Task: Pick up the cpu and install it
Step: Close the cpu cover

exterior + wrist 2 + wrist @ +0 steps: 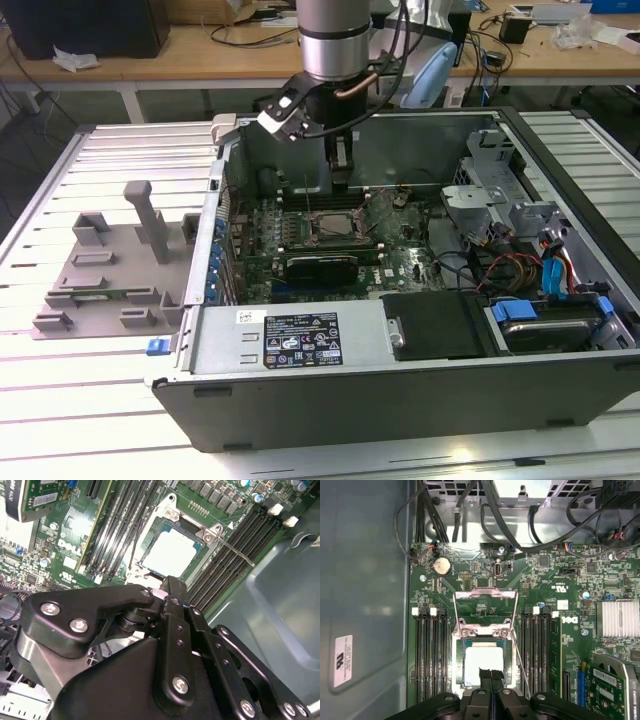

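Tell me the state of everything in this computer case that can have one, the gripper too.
cpu: lying in the socket, uncovered.
socket frame: flipped open.
socket lever: unlatched.
computer case: open, on its side.
gripper: fingers shut, over the cpu.

Open grey metal computer case (pixel 225 345) sits mid-frame on a silver slatted table (pixel 120 400), with a grey plastic tray with upright posts (pixel 110 265) at the exterior view's left. Inside, the black gripper (pixel 340 182) hangs over the silver square cpu (pixel 482 661), which lies in its dark metal-rimmed socket frame (pixel 459 660).
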Robot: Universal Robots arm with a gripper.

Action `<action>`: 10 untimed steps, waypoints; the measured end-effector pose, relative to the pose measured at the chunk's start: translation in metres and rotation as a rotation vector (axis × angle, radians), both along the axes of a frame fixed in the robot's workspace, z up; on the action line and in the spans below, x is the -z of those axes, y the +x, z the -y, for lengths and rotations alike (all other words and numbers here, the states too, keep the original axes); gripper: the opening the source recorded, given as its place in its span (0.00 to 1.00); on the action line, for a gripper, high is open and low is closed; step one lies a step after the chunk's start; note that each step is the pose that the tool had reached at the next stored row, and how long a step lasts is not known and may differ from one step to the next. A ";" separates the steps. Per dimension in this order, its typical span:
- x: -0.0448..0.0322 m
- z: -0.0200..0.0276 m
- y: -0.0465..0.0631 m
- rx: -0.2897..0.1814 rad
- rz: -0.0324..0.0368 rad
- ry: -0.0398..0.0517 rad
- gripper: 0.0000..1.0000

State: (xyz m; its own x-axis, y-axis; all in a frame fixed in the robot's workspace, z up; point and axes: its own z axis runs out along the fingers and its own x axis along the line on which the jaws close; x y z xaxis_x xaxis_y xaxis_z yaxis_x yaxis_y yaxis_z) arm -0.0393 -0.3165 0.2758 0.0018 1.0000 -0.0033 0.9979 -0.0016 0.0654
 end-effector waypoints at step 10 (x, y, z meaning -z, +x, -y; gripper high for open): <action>-0.0064 0.0000 0.000 0.000 0.0000 0.0000 0.11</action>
